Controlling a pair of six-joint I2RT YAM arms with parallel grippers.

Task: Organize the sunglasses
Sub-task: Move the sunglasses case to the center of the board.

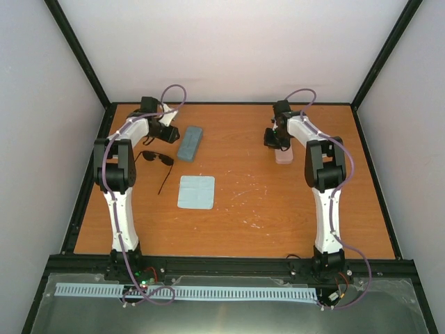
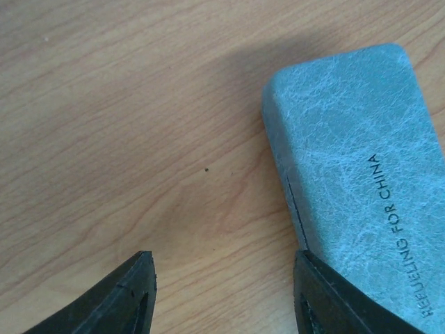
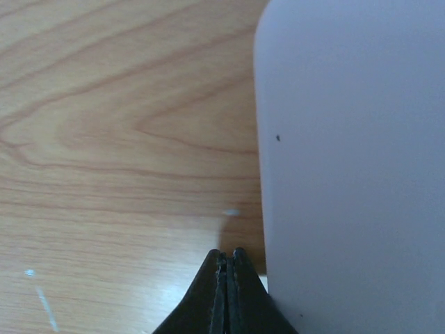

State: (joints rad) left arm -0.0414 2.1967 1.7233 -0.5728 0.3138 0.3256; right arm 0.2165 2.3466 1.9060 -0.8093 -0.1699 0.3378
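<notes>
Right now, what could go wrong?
The open left fingers sit with one tip at the edge of the blue-grey case; lowering may shove it instead of straddling it.
The black sunglasses lie by the left arm with one temple unfolded; a sweep could snag it.
The right fingers are shut beside the pink case, so they can only push it.

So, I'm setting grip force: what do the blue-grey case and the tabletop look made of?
Blue-grey case: likely faux leather over a stiff shell, matte, with marbled crackle grain and printed lettering. Tabletop: wood or wood-look laminate, smooth, faintly glossy; grain lines show.
</notes>
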